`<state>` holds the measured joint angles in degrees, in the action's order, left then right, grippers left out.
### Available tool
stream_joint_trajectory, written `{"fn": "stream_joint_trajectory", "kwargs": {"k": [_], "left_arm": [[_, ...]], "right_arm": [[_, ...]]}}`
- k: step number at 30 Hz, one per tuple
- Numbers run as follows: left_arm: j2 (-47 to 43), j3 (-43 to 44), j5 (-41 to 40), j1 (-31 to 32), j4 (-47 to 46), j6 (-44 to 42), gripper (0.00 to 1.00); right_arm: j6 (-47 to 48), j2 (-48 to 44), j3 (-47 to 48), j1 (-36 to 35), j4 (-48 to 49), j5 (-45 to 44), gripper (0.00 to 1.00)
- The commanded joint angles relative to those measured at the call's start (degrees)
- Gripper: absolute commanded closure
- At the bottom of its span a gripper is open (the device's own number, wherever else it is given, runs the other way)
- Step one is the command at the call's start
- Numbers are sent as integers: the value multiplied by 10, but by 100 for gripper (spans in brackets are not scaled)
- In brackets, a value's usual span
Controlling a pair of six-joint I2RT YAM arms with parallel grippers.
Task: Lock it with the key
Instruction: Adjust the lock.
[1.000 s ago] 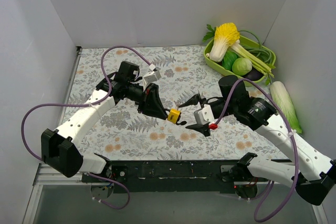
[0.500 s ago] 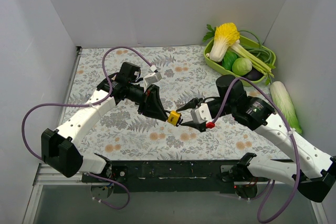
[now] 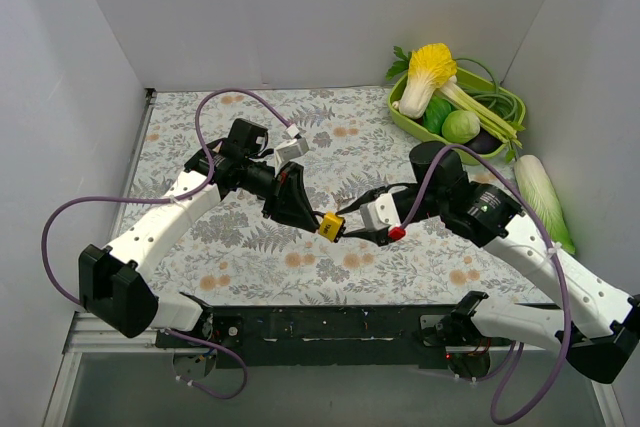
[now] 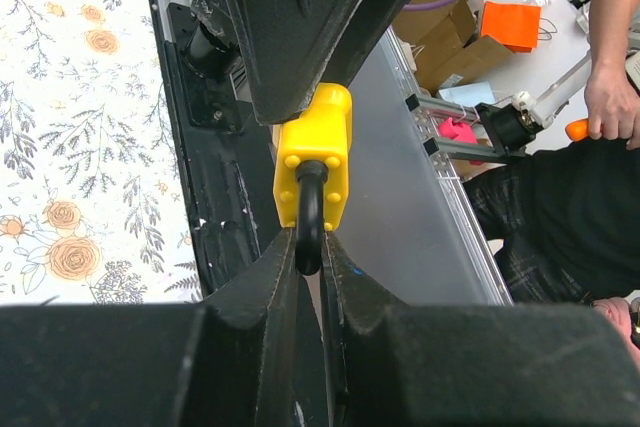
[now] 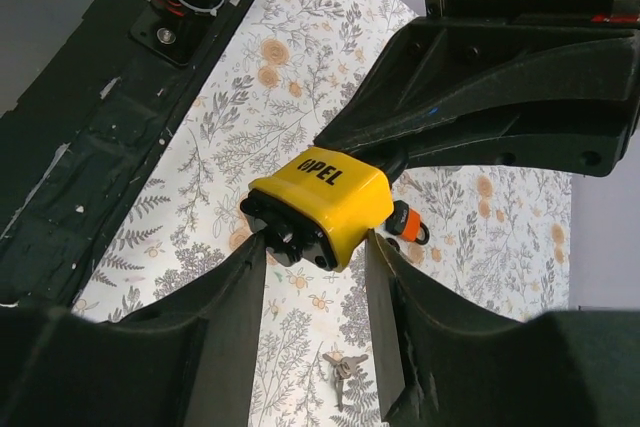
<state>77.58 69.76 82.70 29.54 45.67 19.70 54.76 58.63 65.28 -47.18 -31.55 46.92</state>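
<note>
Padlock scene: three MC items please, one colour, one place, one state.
1. The padlock body is: A red; B yellow; C blue.
2. The keys lie: A in a drawer; B on top of the padlock; C on the floral cloth.
3. The left gripper is: A open wide, touching nothing; B shut on the padlock's shackle; C holding the keys.
Key: 1 B, the body shows yellow in every view. 2 C, the right wrist view shows them flat on the cloth. 3 B, the left wrist view shows the black shackle pinched between its jaws.
</note>
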Motion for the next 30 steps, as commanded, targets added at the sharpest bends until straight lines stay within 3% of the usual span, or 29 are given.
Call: {"fn": "stream_joint_trajectory", "kwargs": {"k": [1,10,19,20,21,25,30], "left_arm": [[-2,38,13,16,-23,-6,100],[-5,39,-3,31,-23,-4,100],[-24,9,-7,30,-26,12,100],[-27,4,-5,25,-38,22,100],[-31,-7,-2,21,-52,37,100],[-35,-37,18,-25,-125,126,100],[-17,-35,-52,-60,-115,159,100]], "right_arm": [[-16,17,25,-15,18,22,65],[-26,43,26,-16,15,35,78],[-19,35,16,-9,-10,20,82],[-23,28,14,-7,-11,10,80],[-34,24,13,-5,-7,2,67],[-90,11,11,2,-6,-53,32],[-176,20,20,22,-16,-166,27]]}}
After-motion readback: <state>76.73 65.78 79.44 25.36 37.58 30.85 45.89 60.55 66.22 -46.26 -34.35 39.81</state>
